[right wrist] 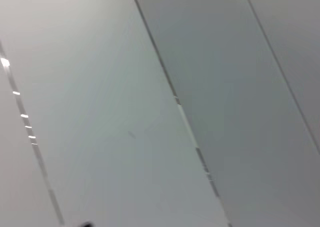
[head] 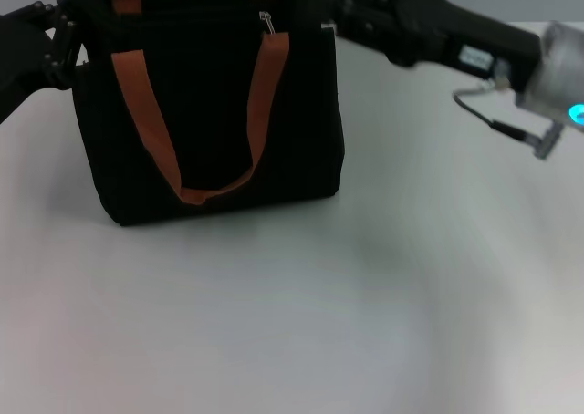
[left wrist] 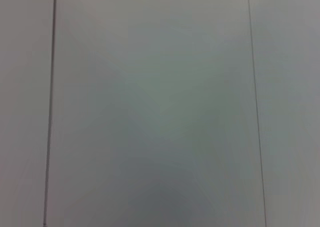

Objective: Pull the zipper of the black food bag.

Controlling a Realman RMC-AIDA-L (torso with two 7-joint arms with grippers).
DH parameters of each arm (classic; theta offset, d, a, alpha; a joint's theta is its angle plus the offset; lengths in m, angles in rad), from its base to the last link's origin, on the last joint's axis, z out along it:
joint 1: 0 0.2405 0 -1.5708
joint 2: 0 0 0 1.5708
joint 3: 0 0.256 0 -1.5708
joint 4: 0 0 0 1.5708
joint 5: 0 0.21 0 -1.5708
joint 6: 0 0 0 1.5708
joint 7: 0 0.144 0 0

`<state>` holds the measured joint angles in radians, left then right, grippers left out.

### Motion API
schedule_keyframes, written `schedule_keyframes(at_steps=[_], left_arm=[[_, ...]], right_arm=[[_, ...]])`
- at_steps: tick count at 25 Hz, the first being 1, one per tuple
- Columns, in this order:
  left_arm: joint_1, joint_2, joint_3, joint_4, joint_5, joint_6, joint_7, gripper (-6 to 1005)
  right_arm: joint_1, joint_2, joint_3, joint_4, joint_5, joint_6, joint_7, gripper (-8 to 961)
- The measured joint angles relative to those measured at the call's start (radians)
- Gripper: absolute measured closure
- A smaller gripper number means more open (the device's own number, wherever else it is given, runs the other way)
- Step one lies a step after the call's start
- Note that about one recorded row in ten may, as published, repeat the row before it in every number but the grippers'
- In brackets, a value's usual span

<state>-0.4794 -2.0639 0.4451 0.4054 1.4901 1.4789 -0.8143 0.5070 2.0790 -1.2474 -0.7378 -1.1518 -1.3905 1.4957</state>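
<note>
The black food bag (head: 212, 104) stands upright on the table at the far left-centre of the head view, with orange-brown handles (head: 146, 113) hanging over its front. The zipper (head: 266, 20), a small silver pull tab, hangs at the bag's top edge toward its right end. My left gripper (head: 75, 24) is against the bag's top left corner. My right gripper (head: 315, 5) is at the bag's top right corner, just right of the pull tab; the bag's dark edge hides its tip. Neither wrist view shows the bag or the zipper.
The bag rests on a pale grey table (head: 365, 295). A cable (head: 493, 122) hangs from my right arm above the table's far right. The left wrist view shows a pale panel with dark seams (left wrist: 51, 107), and so does the right wrist view (right wrist: 170, 87).
</note>
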Motion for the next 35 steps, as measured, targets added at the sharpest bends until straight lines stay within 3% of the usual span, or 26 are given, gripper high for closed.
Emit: schedule_keyframes(at_steps=[5, 14, 15, 22, 25, 30, 35], left_arm=[[0.01, 0.003, 0.016, 0.007, 0.002, -0.001, -0.051, 977], [0.017, 0.026, 0.088, 0.038, 0.014, -0.009, -0.189, 854], [0.041, 0.063, 0.115, 0.117, 0.09, -0.003, -0.372, 840], [0.121, 0.124, 0.102, 0.238, 0.125, 0.098, -0.569, 667], [0.143, 0.145, 0.07, 0.249, 0.117, 0.176, -0.6, 542], [0.15, 0.145, 0.083, 0.244, 0.156, 0.258, -0.585, 351], [0.142, 0.108, 0.145, 0.228, 0.296, 0.326, -0.506, 231]], right_arm=[[-0.036, -0.017, 0.026, 0.109, -0.078, -0.118, -0.111, 253], [-0.047, -0.022, 0.026, 0.222, -0.201, -0.13, -0.26, 152], [-0.047, -0.022, 0.026, 0.227, -0.207, -0.126, -0.27, 141], [-0.043, -0.013, 0.025, 0.242, -0.247, -0.088, -0.316, 131], [-0.038, -0.011, 0.021, 0.242, -0.255, -0.074, -0.326, 131], [-0.039, -0.006, 0.018, 0.245, -0.255, -0.072, -0.388, 130], [-0.034, -0.002, 0.011, 0.273, -0.288, -0.085, -0.455, 130]])
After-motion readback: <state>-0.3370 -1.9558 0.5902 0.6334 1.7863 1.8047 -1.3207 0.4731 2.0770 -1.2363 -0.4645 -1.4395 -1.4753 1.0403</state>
